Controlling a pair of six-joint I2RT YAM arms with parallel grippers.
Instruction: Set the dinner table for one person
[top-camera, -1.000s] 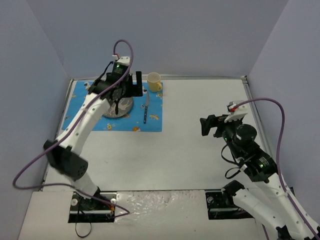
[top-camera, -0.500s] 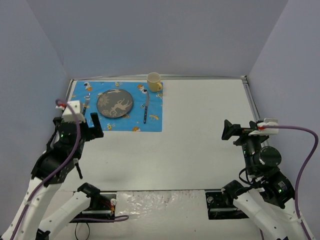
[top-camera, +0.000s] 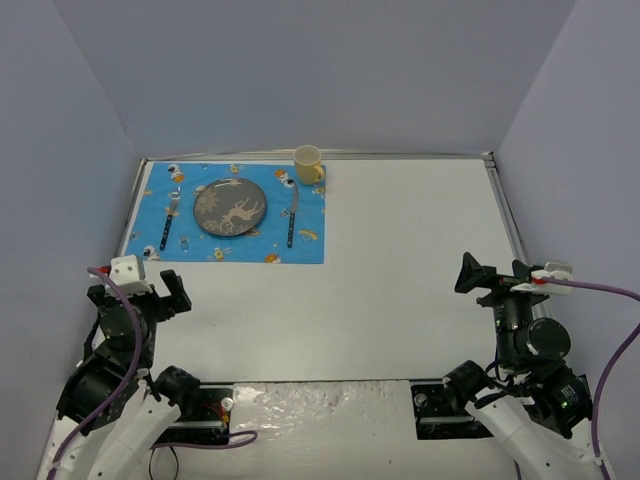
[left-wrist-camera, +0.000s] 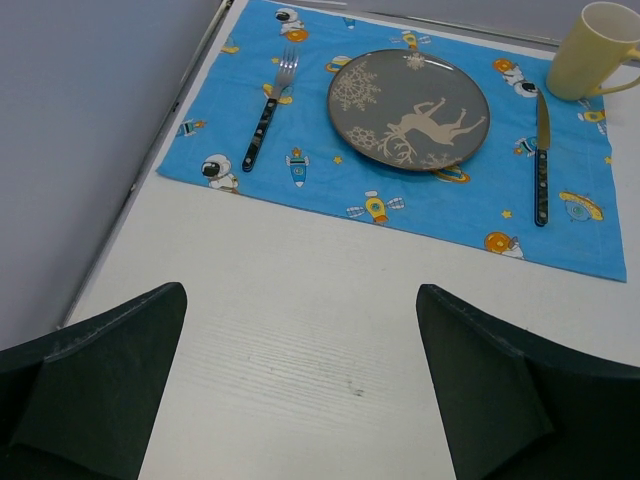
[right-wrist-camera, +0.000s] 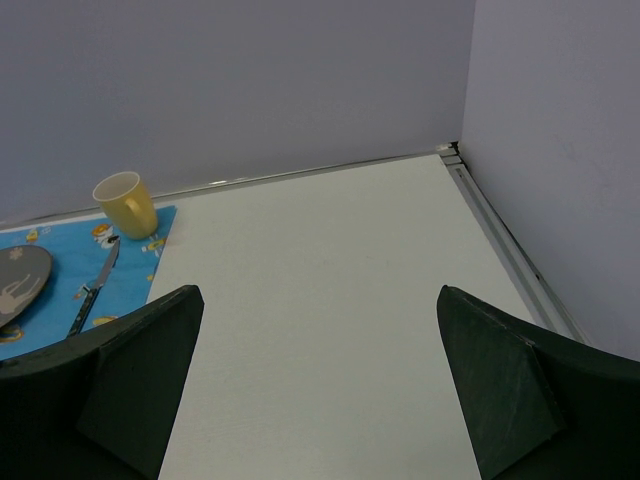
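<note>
Locate the desk (top-camera: 400, 260) directly below and ahead of both claws; its white top fills the space between the walls. Observe that the left claw (left-wrist-camera: 300, 290) stands with its jaws spread wide and nothing between them, raised off the desk surface. Observe that the right claw (right-wrist-camera: 320, 292) is likewise spread wide and holds nothing. Ahead of the left claw, note the blue printed mat (left-wrist-camera: 470, 215) lying flat on the desk. On the mat, the plate (left-wrist-camera: 408, 108) sits between the fork (left-wrist-camera: 265, 115) on its left and the knife (left-wrist-camera: 541, 160) on its right. The yellow mug (left-wrist-camera: 590, 50) stands upright just beyond the knife tip, well ahead and left of the right claw.
</note>
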